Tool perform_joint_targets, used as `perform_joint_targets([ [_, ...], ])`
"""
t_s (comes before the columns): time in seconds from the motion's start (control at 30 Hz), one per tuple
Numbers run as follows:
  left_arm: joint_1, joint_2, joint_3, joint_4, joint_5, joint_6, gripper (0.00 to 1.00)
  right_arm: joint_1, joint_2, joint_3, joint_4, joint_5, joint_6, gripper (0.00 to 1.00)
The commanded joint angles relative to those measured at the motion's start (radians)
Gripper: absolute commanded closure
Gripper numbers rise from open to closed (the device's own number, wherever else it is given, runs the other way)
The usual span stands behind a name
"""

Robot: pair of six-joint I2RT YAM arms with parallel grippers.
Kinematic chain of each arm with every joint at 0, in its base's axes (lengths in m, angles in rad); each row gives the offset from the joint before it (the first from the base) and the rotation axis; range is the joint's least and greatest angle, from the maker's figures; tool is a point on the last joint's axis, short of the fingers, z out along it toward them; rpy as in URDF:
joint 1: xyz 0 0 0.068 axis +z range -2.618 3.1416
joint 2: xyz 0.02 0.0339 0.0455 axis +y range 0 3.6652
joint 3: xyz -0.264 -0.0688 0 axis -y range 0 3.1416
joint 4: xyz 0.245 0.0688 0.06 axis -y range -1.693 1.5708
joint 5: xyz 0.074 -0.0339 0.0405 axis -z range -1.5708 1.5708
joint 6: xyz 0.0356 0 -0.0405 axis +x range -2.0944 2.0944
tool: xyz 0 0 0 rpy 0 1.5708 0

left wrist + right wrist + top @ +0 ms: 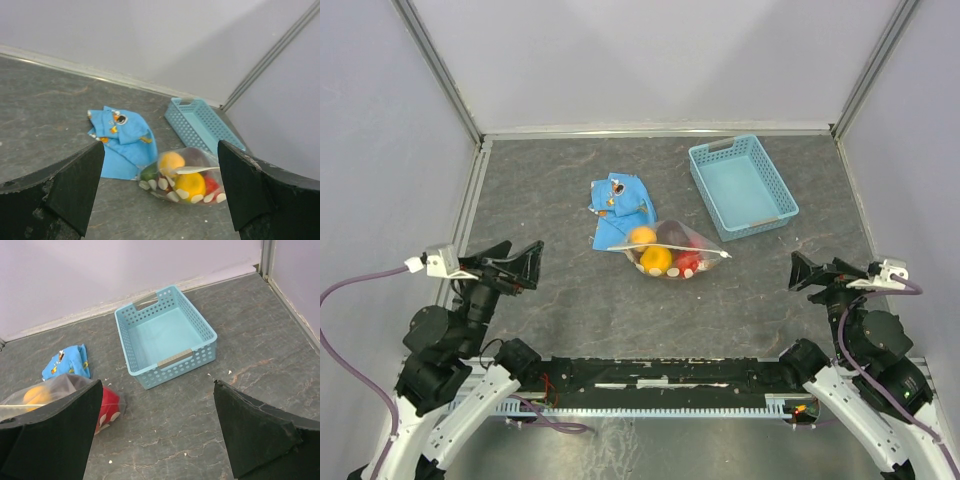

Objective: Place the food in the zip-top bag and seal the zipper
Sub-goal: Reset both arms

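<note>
Though splayed wide and empty at both left gripper (520, 262) and right gripper (810, 272), well short of the zip-top bag (692, 238), ahead between them with the food (657, 258) inside. Likely soft, slippery and saggy under fruit weight, so best pinched along the white zipper (695, 250). Cannot tell whether sealed; some fruit hidden behind printed dots.

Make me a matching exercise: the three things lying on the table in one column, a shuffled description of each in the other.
Things:
1. basket
2. cloth
3. zip-top bag

Descriptions:
a. clear, with fruit inside
b. light blue, perforated walls, nothing inside
c. blue, crumpled, printed pattern

Pairs: 1-b, 2-c, 3-a
</note>
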Motion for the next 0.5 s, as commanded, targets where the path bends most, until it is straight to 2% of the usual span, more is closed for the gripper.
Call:
perform_joint_targets([
  [0.0, 0.009, 0.031, -0.016, -0.02, -0.061, 0.097, 0.0, -0.002, -0.014, -0.008, 0.003, 0.063, 0.038, 0.01],
  [0.47, 0.009, 0.034, -0.016, -0.028, -0.112, 0.115, 0.0, -0.002, -0.005, -0.04, 0.05, 0.039, 0.016, 0.01],
])
